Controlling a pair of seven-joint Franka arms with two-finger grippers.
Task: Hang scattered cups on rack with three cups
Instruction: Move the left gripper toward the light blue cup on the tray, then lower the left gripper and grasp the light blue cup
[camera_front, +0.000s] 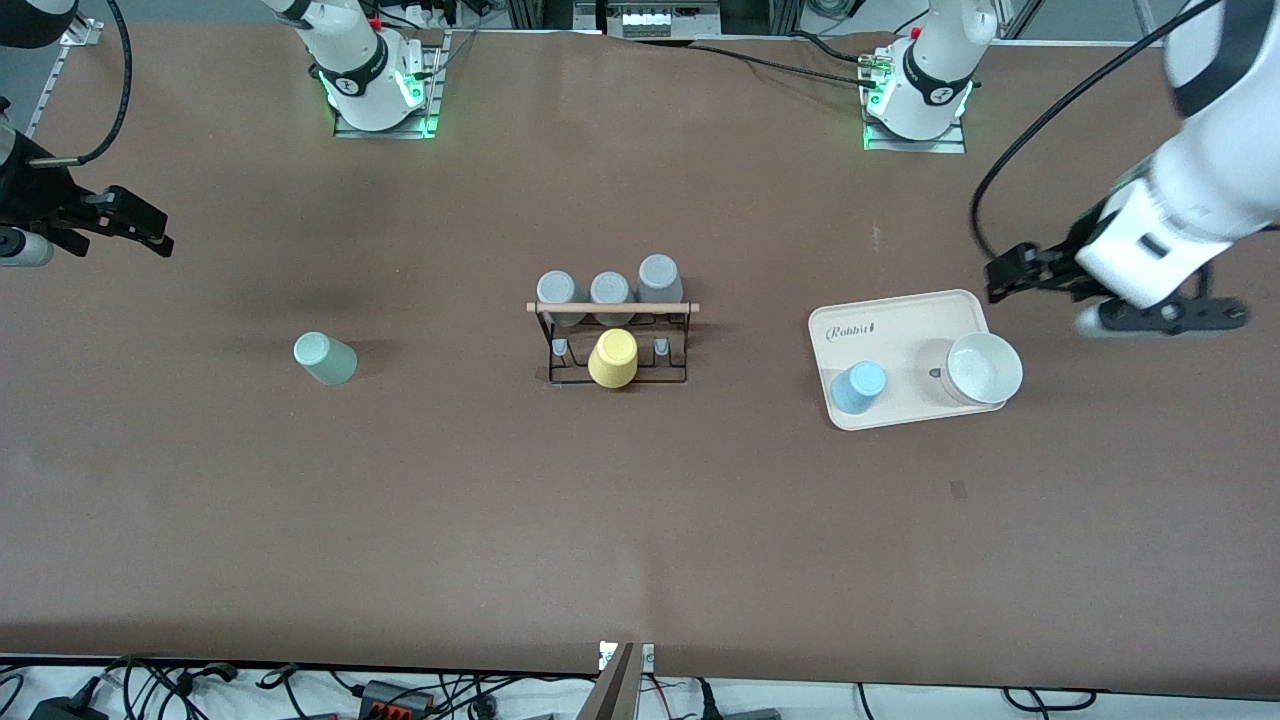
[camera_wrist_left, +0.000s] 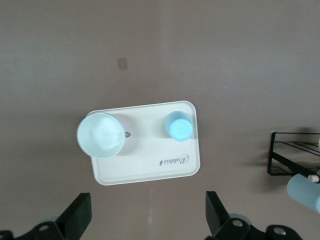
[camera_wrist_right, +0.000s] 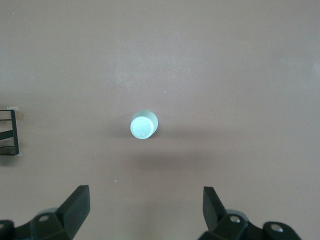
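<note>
Centrally in the front view, a black wire rack (camera_front: 618, 345) with a light wooden rod carries three grey tumblers and a yellow one. The matte mint tumbler (camera_front: 324, 358) stands upturned at mid-left; the light blue tumbler (camera_front: 859, 387) sits upturned on a cream plastic tray (camera_front: 900, 330) beside a white bowl-like cup (camera_front: 983, 368). Both the left gripper (camera_wrist_left: 148, 215) and the right gripper (camera_wrist_right: 146, 210) hover spread wide, empty.

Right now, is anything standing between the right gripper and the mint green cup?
Nothing visible does. The right gripper hangs open over bare table at the right arm's end, and the mint green cup stands alone there, with nothing beside it. The rack sits well apart, mid-table.
</note>
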